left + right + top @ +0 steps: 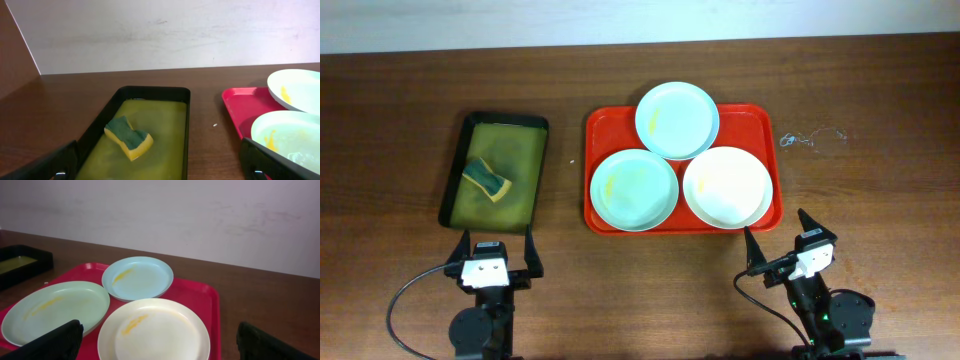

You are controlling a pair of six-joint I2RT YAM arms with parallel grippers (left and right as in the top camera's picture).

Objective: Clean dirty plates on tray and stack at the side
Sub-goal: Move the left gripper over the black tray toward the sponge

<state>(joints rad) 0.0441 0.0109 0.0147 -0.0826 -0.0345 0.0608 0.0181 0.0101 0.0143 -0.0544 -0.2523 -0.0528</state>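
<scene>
The red tray [605, 126] holds three plates: a pale blue-green plate [677, 119] at the back overlapping the other two, a second blue-green plate [634, 189] at front left with a yellow smear, and a white plate [726, 186] at front right, also smeared [152, 330]. My left gripper [496, 250] is open and empty near the table's front edge, below the dark tray. My right gripper [784, 239] is open and empty just in front of the white plate.
A dark tray [496, 168] with a yellow-green bottom stands at left and holds a green-and-yellow sponge [486, 179], also seen in the left wrist view [128, 137]. A thin bit of wire [810, 137] lies right of the red tray.
</scene>
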